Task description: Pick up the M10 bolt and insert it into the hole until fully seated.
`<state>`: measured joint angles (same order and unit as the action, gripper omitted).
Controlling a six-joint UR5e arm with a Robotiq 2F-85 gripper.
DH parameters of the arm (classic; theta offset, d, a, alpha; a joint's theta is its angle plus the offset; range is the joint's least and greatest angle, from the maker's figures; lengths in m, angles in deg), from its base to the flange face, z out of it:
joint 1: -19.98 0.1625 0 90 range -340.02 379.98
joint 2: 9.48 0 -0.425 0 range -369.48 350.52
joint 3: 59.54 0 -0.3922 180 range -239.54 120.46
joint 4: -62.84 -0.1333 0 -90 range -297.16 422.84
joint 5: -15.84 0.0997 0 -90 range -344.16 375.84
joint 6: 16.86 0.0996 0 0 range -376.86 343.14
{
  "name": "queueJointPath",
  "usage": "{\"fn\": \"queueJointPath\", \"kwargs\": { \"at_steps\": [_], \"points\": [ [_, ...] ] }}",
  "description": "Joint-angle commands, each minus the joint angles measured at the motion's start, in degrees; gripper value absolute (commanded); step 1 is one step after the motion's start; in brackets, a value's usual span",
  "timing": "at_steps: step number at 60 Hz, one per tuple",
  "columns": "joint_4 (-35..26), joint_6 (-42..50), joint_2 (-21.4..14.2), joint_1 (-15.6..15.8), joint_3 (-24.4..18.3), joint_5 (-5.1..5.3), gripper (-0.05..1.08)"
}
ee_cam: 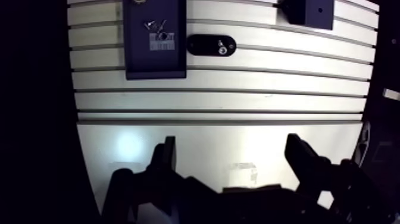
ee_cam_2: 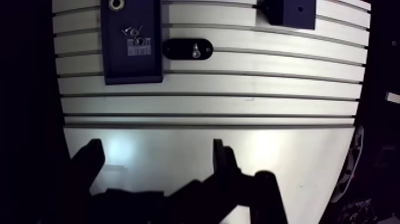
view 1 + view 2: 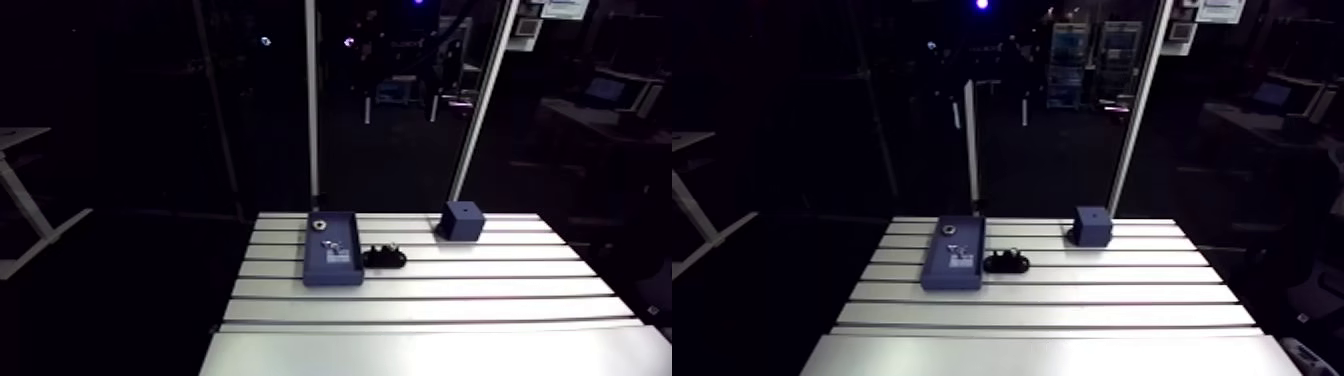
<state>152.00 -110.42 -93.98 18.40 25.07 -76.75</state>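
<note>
- Hovers over the bare near surface (image 1: 238, 101) with fingers (image 1: 165, 161) wide apart, gripping nothing.
- Must reach well ahead for the M10 bolt (image 1: 221, 47) — seemingly the shiny head in the black holder (image 1: 202, 44), just beside the blue tray (image 1: 155, 65).
- Cannot tell its long axis — likely upright.

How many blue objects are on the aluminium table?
2: a flat dark-blue rectangular tray beside the black oval holder, and a small dark-blue cube farther back. None seems hidden.

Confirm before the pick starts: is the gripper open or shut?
Open. In the wrist view the gripper holds its fingers wide apart, only table between them.
</note>
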Motion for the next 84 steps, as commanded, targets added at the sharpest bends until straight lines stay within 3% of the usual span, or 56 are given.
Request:
{"fn": "queueJointPath", "kwargs": {
  "at_steps": [1, 50, 76, 80, 84],
  "points": [
    [0.0, -0.1, 0.0, 0.0, 0.0, -0.09, 0.0],
    [3.6, -3.1, 0.3, -0.3, 2.0, -0.27, 0.0],
    [21.3, -3.3, 0.8, -2.7, 11.9, -0.09, 0.01],
    [24.9, -3.3, 1.3, -2.7, 13.7, 0.23, 0.01],
    [29.6, -3.5, 2.2, -2.7, 15.9, 1.72, 0.01]
  ]
}}
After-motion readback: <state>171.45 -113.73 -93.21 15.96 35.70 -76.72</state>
